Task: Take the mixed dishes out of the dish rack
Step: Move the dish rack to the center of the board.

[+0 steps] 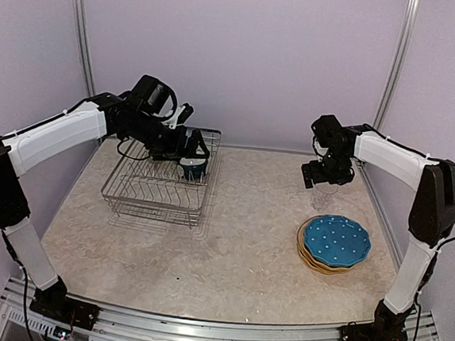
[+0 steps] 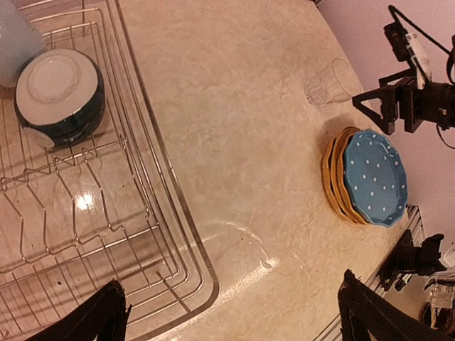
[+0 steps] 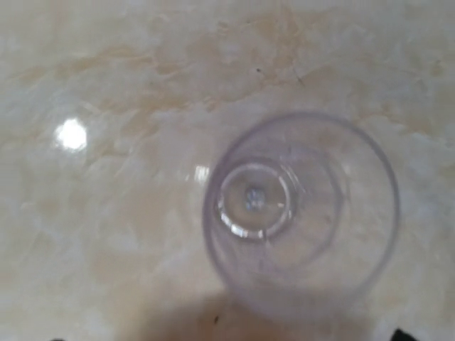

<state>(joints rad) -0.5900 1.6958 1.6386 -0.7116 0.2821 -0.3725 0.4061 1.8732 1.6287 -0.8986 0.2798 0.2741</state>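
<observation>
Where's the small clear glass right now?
In the top view, the small clear glass stands on the right side of the table, directly beneath the right hand, behind the blue white-dotted plate stack.

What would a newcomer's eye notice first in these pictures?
The blue white-dotted plate, topping a stack at the right of the table, stands out first. Then the dish rack on the left, with a dark-teal bowl near its far right corner, and a clear glass standing below the right gripper.

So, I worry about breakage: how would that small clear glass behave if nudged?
The glass looks thin and clear, so probably fragile and slick. It stands upright on a base narrower than its rim, so a sideways push may tip it and let it roll.
</observation>
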